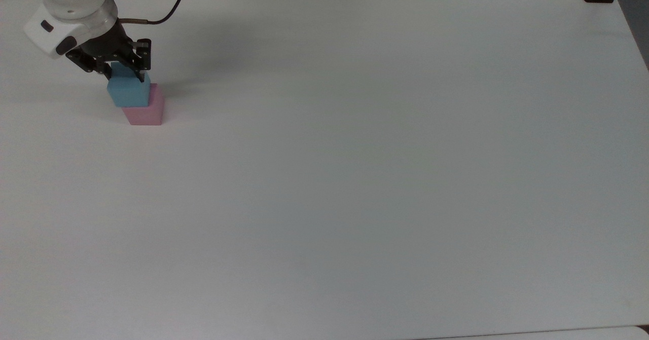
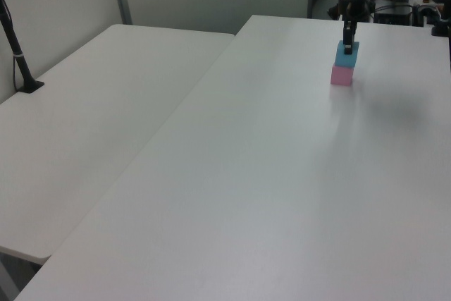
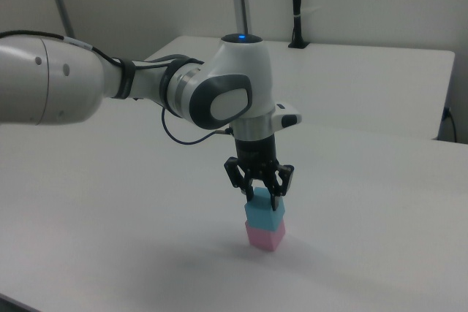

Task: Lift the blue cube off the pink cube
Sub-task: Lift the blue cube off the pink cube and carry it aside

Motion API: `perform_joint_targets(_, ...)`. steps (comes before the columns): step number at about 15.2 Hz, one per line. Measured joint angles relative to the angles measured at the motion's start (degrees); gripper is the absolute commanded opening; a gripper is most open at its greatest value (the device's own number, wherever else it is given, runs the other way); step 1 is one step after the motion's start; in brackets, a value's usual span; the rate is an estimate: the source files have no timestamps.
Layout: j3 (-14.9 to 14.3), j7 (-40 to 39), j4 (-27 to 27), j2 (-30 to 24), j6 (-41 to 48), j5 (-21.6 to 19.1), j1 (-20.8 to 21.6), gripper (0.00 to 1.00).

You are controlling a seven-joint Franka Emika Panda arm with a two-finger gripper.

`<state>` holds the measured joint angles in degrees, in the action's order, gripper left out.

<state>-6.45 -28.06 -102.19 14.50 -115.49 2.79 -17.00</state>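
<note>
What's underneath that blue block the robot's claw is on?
The blue cube sits on a pink cube, which rests on the white table. The gripper straddles the blue cube's top. The pink cube's top face is covered, so the contact between them is hidden.
</note>
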Motion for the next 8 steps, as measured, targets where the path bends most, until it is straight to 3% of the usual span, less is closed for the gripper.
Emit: perform_joint_targets(8,-0.09,-1.86,3.47,0.22,-0.02,-0.01,-3.08,0.14)
